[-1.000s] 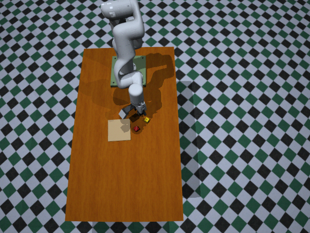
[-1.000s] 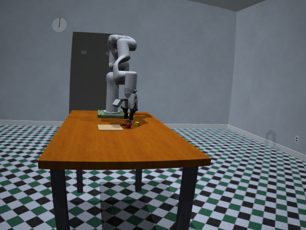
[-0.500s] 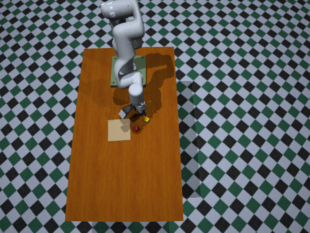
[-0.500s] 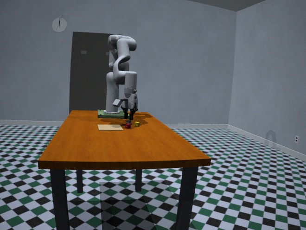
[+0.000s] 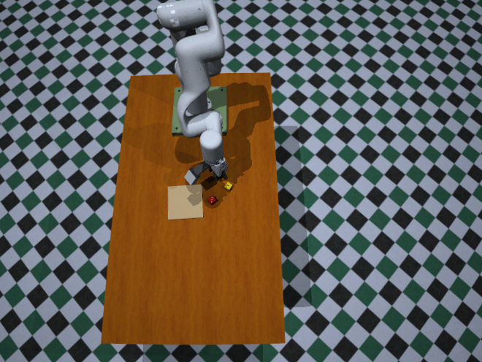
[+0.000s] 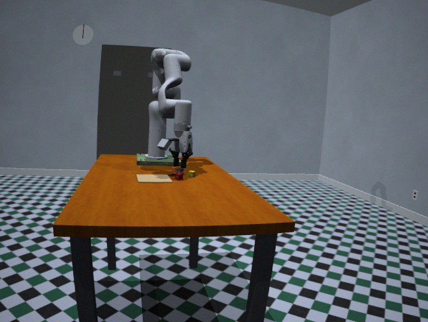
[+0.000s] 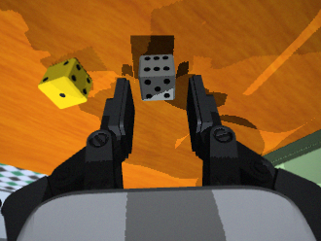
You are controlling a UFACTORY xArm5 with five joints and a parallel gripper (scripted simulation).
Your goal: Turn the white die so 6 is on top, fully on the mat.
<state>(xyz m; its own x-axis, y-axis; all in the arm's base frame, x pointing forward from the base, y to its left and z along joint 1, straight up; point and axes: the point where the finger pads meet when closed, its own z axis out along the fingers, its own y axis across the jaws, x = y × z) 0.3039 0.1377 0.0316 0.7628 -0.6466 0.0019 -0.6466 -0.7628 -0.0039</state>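
The white die (image 7: 157, 76) lies on the bare wooden table in shadow, off the mat. In the wrist view it sits between and beyond my two black fingertips, showing a six-dot face and a five-dot face. My gripper (image 7: 160, 92) is open, empty, and hovers just above the die without touching it. In the top view the gripper (image 5: 214, 176) hides the die. In the exterior view the gripper (image 6: 179, 162) hangs over the die (image 6: 179, 170). The tan mat (image 5: 185, 202) lies flat to the left of the dice, and it also shows in the exterior view (image 6: 154, 178).
A yellow die (image 5: 228, 186) lies right of the gripper in the top view, but left in the wrist view (image 7: 65, 83). A red die (image 5: 212, 200) (image 6: 178, 176) lies by the mat's right edge, just in front of the white die. The arm's green base plate (image 5: 199, 111) is behind.
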